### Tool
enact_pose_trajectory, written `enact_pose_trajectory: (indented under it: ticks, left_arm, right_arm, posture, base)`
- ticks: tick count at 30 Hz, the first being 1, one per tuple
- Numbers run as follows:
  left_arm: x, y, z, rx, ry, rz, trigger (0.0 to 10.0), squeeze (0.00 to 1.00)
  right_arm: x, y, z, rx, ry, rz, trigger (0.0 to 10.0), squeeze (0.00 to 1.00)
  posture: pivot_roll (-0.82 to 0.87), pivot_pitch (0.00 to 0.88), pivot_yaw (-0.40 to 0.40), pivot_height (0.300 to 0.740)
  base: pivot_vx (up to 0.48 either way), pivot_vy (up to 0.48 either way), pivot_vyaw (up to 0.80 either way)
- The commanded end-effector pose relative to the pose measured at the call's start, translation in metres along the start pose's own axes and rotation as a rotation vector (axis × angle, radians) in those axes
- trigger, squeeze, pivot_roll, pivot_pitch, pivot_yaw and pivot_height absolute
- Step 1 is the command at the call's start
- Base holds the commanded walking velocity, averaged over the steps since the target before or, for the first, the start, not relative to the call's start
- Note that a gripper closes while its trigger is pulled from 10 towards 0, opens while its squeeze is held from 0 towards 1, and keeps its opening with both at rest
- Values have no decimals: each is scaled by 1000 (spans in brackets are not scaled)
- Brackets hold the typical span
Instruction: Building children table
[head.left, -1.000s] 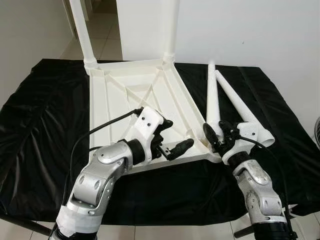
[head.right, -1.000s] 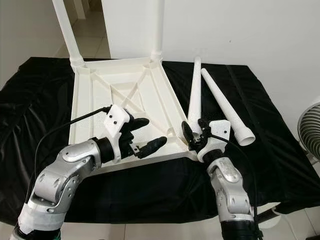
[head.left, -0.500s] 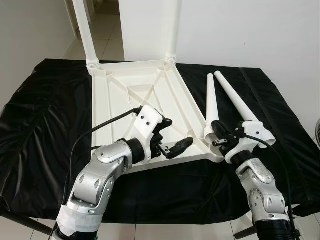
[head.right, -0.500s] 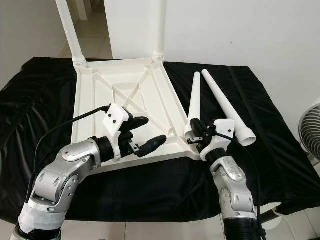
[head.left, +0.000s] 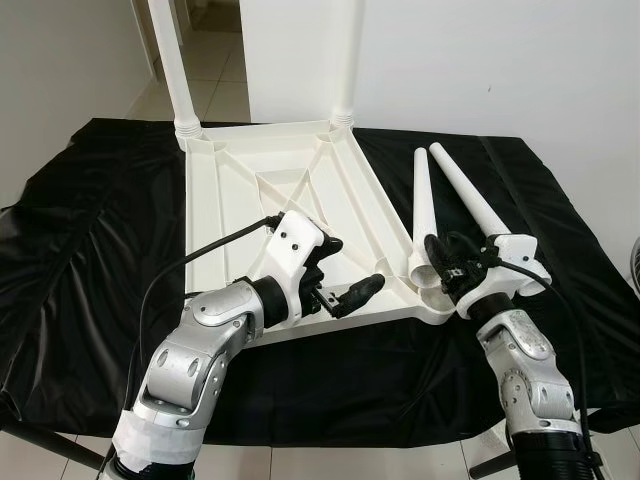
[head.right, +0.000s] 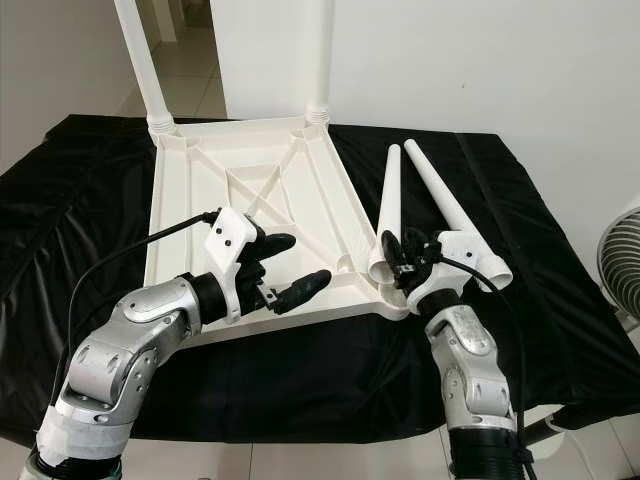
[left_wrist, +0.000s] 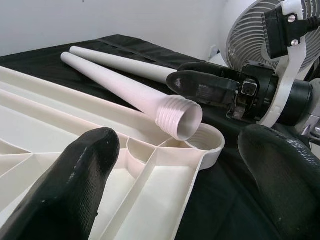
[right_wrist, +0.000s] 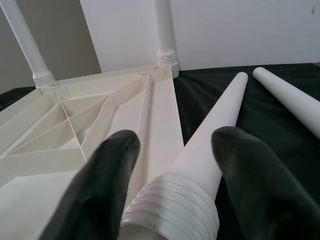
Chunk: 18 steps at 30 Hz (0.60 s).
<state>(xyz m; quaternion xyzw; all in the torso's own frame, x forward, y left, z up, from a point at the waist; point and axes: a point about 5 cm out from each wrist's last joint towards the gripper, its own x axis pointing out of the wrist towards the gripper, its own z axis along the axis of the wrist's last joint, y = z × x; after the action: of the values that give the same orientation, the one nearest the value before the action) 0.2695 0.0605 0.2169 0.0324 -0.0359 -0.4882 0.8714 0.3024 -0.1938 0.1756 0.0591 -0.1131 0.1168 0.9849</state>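
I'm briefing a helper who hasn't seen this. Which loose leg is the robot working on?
On the black cloth, right of the upturned white tabletop, lie two loose legs. It is the nearer leg, its threaded end just outside the right gripper fingers.

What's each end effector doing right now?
Left end effector: open, holding nothing, over the tabletop.
Right end effector: open, fingers beside the loose leg.

You're looking at a counter draped in glossy black cloth (head.left: 90, 250), wrinkled and hanging over the near edge. Behind it stands a plain white wall (head.left: 480, 60), evenly lit. To your left, pale floor tiles (head.left: 215, 95) run back past a wall corner. A fan (head.right: 622, 262) with a wire grille stands off the counter's right end.
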Motion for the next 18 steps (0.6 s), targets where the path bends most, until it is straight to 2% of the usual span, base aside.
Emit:
enact_pose_trajectory:
  ticks: [1, 9, 11, 13, 16, 17, 18]
  left_arm:
    - [0, 6, -1, 1, 6, 94, 10000, 0]
    - [-1, 6, -1, 0, 9, 93, 10000, 0]
    - [-1, 6, -2, 0, 10, 92, 10000, 0]
    - [-2, 5, -2, 0, 13, 91, 10000, 0]
    - [-2, 5, -2, 0, 14, 91, 10000, 0]
    - [-3, 5, -2, -1, 15, 91, 10000, 0]
    - [-3, 5, -2, -2, 16, 91, 10000, 0]
  right_arm:
    - [-2, -3, -2, 19, 0, -22, 10000, 1000]
    - [-4, -1, -3, 45, 0, -28, 10000, 1000]
    - [-5, 1, -5, 75, 2, -56, 10000, 1000]
    - [-7, 7, -8, 102, 6, -149, 10000, 1000]
    - [-7, 9, -10, 112, 13, -204, 10000, 1000]
    - [-6, 14, -13, 112, 33, -269, 10000, 1000]
    - [-4, 20, -15, 111, 38, -277, 10000, 0]
  posture:
    - [-39, 86, 6, 740]
    - [-39, 87, 6, 740]
    - [-38, 91, 8, 740]
    - [-35, 93, 7, 740]
    - [-34, 95, 6, 740]
    - [-31, 96, 7, 740]
    - [-31, 96, 7, 740]
  base:
    - [0, 0, 0]
    - [0, 0, 0]
    - [0, 0, 0]
    - [0, 0, 0]
    - [0, 0, 0]
    - [0, 0, 0]
    - [0, 0, 0]
